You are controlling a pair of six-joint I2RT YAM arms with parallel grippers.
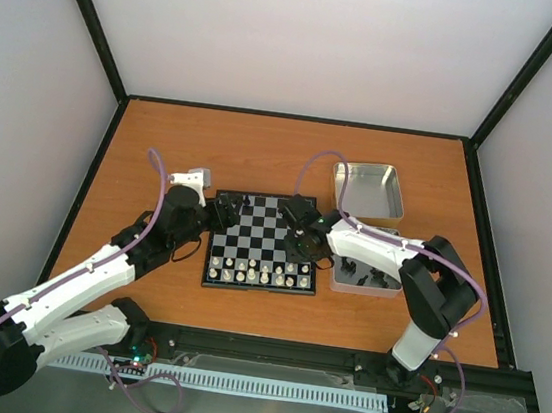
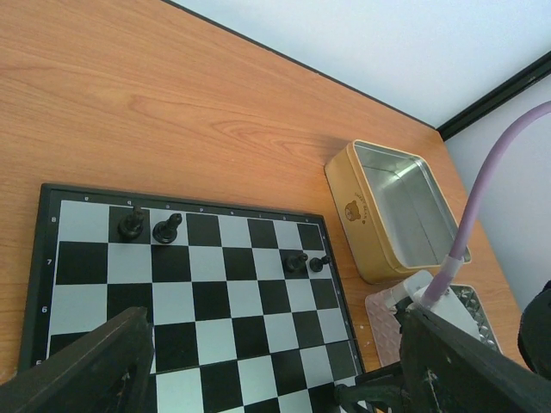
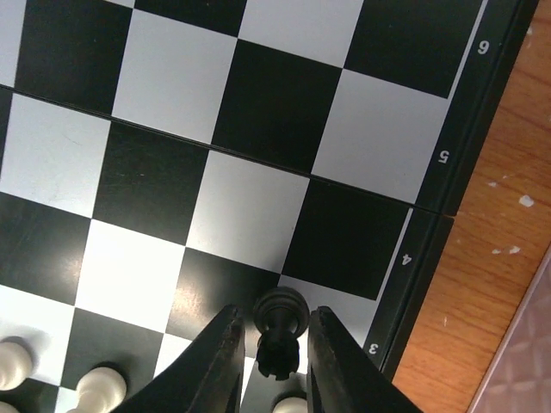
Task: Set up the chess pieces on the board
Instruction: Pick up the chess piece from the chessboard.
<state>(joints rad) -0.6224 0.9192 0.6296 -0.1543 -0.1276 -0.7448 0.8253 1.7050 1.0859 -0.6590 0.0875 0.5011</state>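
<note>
Digits 6, 5, 4, 3 on the board (image 3: 466, 101) border

Board (image 1: 265, 227): black and silvery-white checks, black border. Chess pieces (image 2: 167, 228): black. Other pieces (image 1: 252, 276): white. Surface (image 1: 263, 150): orange-brown wood grain. Tin (image 2: 357, 211): gold outside, silver inside. Cable (image 2: 482, 198): pale purple.

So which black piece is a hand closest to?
The piece between the fingers of the right hand, at the board's right edge; four others stand alone on the far rows.

B/w board (image 1: 267, 236) flat, four blk chess pieces (image 2: 166, 228) upright nr far edge
</note>
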